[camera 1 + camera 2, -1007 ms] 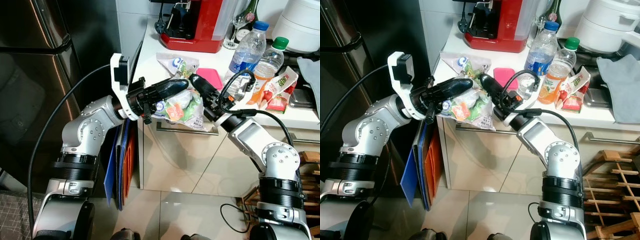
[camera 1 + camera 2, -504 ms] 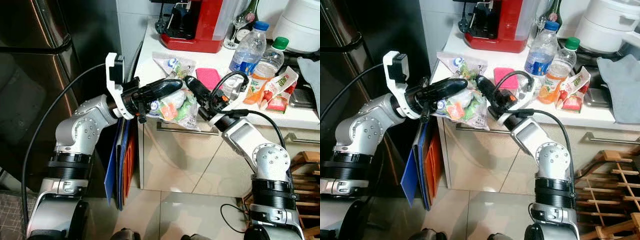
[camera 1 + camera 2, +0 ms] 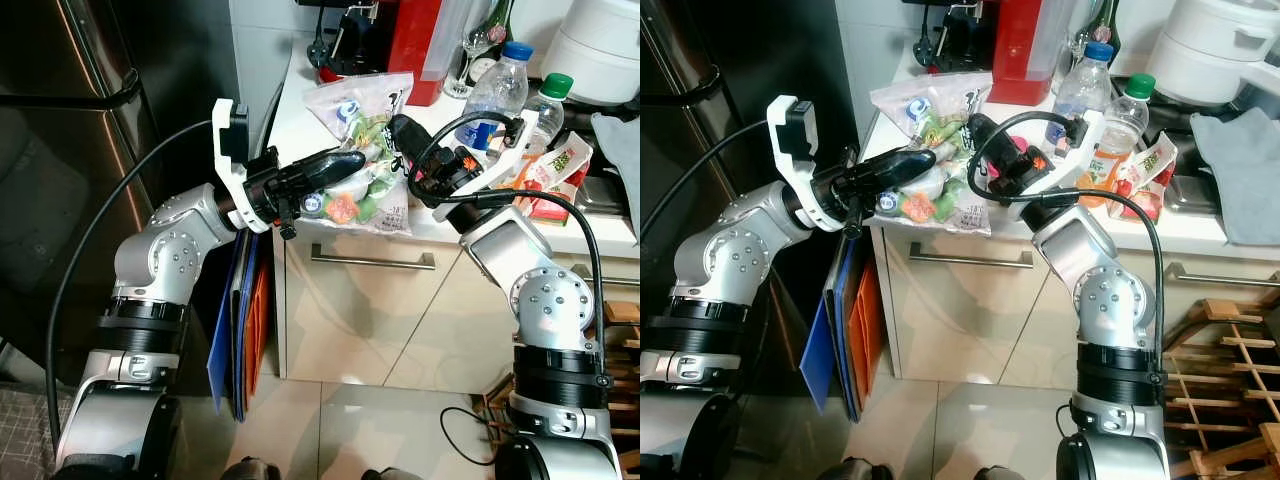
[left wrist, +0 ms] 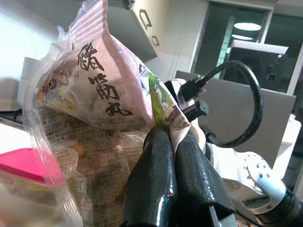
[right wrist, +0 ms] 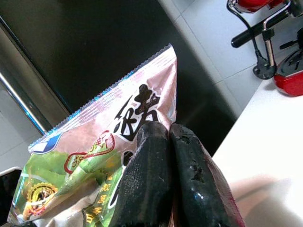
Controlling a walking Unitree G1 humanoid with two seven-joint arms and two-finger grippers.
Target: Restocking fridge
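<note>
White countertop [image 3: 300,115] runs across the upper half of my head view, over pale cabinet doors with a steel bar handle [image 3: 372,259], and a dark steel fridge [image 3: 70,150] takes up the upper left. Glossy pale floor tiles [image 3: 350,420] lie at the bottom. I see my left gripper [image 3: 352,162] pinched tight on one edge of the clear printed bag of pork balls [image 3: 370,150], and my right gripper [image 3: 400,128] clamped on its other side, so the bag hangs between them at the counter's front edge, centre frame. Behind it stand a red coffee machine [image 3: 400,40], two clear plastic bottles, one blue-capped [image 3: 490,95] and one green-capped [image 3: 545,105], and a red-and-white carton [image 3: 555,175] at right. Blue and orange flat boards [image 3: 245,320] lean between fridge and cabinet, lower left of centre.
</note>
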